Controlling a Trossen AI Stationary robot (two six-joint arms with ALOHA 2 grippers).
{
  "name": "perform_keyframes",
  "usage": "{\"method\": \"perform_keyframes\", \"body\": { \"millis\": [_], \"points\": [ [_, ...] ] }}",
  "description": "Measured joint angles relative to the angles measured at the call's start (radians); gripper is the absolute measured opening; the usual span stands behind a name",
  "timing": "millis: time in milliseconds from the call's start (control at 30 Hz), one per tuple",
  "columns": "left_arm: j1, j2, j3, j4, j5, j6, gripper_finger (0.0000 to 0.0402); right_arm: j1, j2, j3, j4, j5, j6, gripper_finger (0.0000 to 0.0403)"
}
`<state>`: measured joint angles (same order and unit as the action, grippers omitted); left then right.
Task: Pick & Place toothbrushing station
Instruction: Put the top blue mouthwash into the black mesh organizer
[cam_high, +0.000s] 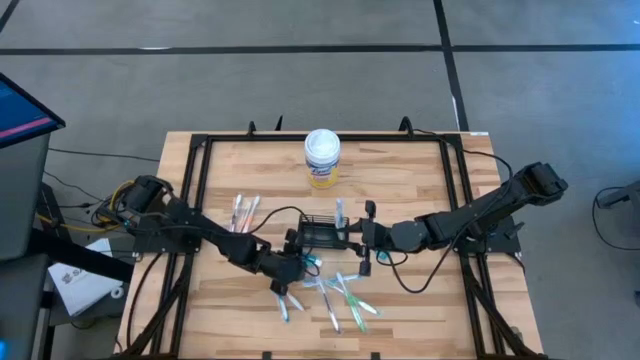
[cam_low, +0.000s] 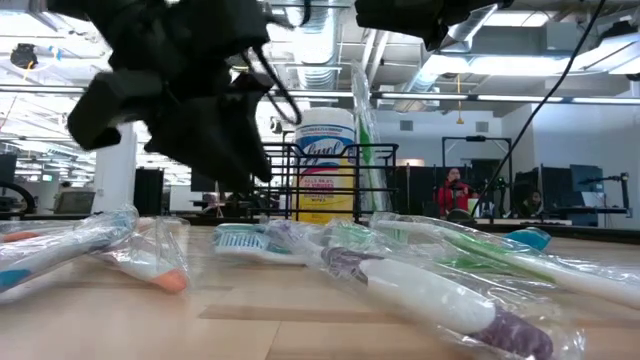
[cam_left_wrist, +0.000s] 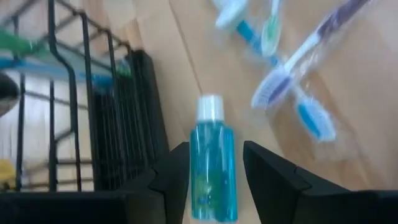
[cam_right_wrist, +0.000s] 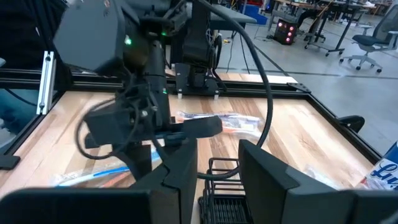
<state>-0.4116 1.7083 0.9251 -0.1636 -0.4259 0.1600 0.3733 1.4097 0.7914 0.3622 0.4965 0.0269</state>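
**Left gripper is open at a bottle beside the holder**

High view: the left gripper (cam_high: 300, 266) sits just beside the near-left corner of the black mesh holder (cam_high: 322, 234) at the middle of the surface (cam_high: 420, 190). The right gripper (cam_high: 362, 243) is at the holder's other end, touching or nearly touching it; whether it grips the wire cannot be told here. Past the holder from both grippers stands a white canister (cam_high: 322, 158). Wrapped toothbrushes (cam_high: 340, 295) lie scattered on the near side of the left gripper, and a few more (cam_high: 243, 211) lie behind it.

Low view: the left arm fills the upper left; toothbrushes (cam_low: 420, 275) lie in front, the canister (cam_low: 325, 165) behind the holder's wires (cam_low: 290, 180).

Left wrist view: the fingers (cam_left_wrist: 177, 174) stand partly apart, not yet closed on a small blue bottle (cam_left_wrist: 212, 165) with a white cap. The holder (cam_left_wrist: 93, 124) is just to one side of it.

Right wrist view: the right gripper's fingers (cam_right_wrist: 261, 165) are partly apart above the holder (cam_right_wrist: 221, 186), with the left arm just ahead; a grip cannot be told.
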Motion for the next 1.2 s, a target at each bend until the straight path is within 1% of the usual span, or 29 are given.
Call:
{"method": "perform_keyframes", "body": {
  "millis": [200, 300, 833, 1000, 1200],
  "points": [
    [-0.002, 0.004, -0.052, -0.001, 0.003, -0.058, 0.0143, 0.000, 0.000, 0.000, -0.003, 0.000, 0.000, 0.0107],
    [-0.002, 0.004, -0.071, -0.009, 0.003, -0.064, 0.0143, 0.000, 0.000, 0.000, -0.003, 0.000, 0.000, 0.0107],
    [0.041, 0.013, -0.088, 0.003, 0.008, -0.091, 0.0143, 0.000, 0.000, 0.000, 0.014, 0.000, 0.000, 0.0107],
    [0.055, 0.019, -0.088, 0.008, 0.093, -0.094, 0.0143, 0.000, 0.000, 0.000, 0.013, 0.000, 0.000, 0.0107],
    [0.056, 0.071, -0.084, 0.034, 0.095, -0.102, 0.0143, 0.000, 0.000, 0.000, 0.014, 0.000, 0.000, 0.0107]
  ]
}}
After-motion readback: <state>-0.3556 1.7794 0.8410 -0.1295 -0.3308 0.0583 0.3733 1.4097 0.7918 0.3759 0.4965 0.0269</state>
